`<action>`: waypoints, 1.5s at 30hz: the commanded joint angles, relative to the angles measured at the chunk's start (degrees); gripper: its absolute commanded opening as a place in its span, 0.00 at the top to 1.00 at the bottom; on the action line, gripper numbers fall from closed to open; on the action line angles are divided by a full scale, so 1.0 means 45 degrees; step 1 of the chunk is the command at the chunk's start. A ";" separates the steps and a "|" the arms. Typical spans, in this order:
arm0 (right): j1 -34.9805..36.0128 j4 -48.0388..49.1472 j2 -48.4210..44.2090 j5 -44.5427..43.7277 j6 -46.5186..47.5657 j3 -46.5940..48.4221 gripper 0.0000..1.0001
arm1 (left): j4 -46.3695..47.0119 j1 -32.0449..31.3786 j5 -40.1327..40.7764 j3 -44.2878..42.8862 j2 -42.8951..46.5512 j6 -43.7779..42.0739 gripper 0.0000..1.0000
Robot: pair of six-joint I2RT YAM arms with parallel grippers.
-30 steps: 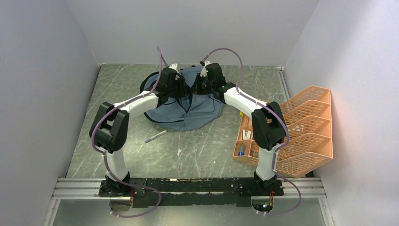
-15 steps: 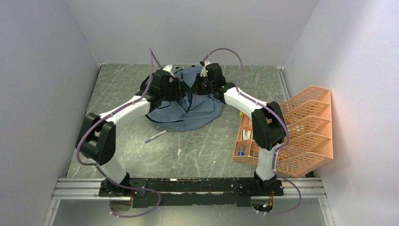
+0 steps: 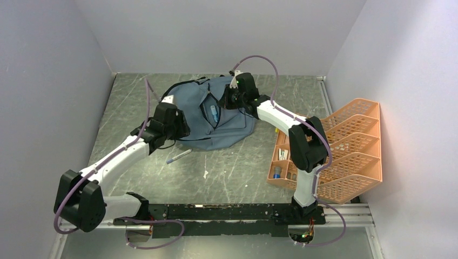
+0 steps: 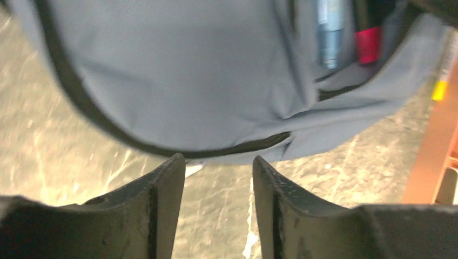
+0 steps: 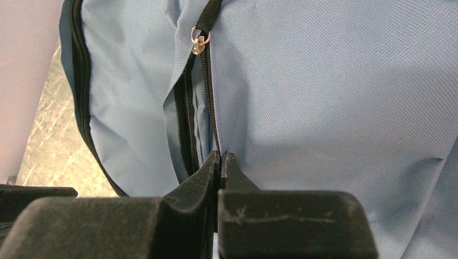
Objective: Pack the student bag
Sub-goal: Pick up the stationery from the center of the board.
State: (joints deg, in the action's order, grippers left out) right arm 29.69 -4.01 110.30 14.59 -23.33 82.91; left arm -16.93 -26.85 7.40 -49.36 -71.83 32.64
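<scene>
Clock set on the top view, 12 away from the arm bases.

- Grey marbled tabletop [image 3: 237, 178]: carries everything.
- Student bag [image 3: 190, 110], soft slate blue-grey fabric backpack with black zips: lies flat at 12, towards the far wall. Its zipped opening gapes.
- Orange plastic mesh tray organiser [image 3: 351, 145]: at 3, well apart from the bag, small items in its near compartments.
- Right gripper [image 5: 220, 159]: jaws pressed together at the zip edge. It appears to pinch the thin fabric lip and hold the opening apart.
- Left gripper [image 4: 219, 162]: jaws part-way apart with nothing between them, over bare table just off the bag's 7 o'clock edge.
- Slim pale pen [image 3: 179, 156]: loose on the table at 8, near the left gripper.
- Pale blue tube [image 4: 329, 32] and red-ended item [image 4: 369, 43]: inside the opening.
- Silver zip pull [image 5: 199, 40]: at the top of the gap.

Risks, as I judge them:
- The pinch is on a thin lip only. If it slips, the opening falls shut and the next item jams on fabric.
- The pen is thin and lies on a hard surface, so closing off-centre could roll or skate it away.
- The left arm works close to the bag's hem. A brush there could drag the bag against the right gripper's hold.
</scene>
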 commanded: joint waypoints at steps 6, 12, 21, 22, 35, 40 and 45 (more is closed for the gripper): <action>0.0013 -0.0292 -0.0276 0.0305 0.0008 -0.0211 1.00 | -0.3324 0.0166 0.2001 0.1008 0.0606 0.4683 0.38; 0.0006 -0.0402 -0.0195 0.0332 -0.0012 -0.0086 1.00 | -0.4015 0.0166 0.1972 0.0668 -0.0534 0.5978 0.38; 0.0003 -0.0425 -0.0317 0.0315 -0.0046 -0.0211 1.00 | -0.4128 0.0186 0.1964 0.0419 -0.2533 0.5861 0.39; 0.0003 -0.0418 -0.0332 0.0284 -0.0027 -0.0236 1.00 | -0.4146 0.0186 0.1968 0.0405 -0.2650 0.5843 0.39; 0.0003 -0.0453 -0.0331 0.0347 -0.0019 -0.0222 1.00 | -0.3849 0.0348 0.2334 0.0423 -0.3406 0.5706 0.39; 0.0003 -0.0497 -0.0351 0.0304 0.0009 -0.0223 1.00 | -0.3910 0.0754 0.2415 0.0286 -0.3614 0.5110 0.40; 0.0013 -0.0495 -0.0361 0.0311 -0.0001 -0.0261 1.00 | -0.3737 0.1225 0.2176 0.0229 -0.3351 0.4382 0.41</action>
State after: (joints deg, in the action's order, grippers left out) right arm 29.69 -4.01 110.30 14.83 -23.38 82.81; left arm -34.30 -22.94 16.58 -46.98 -87.64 55.70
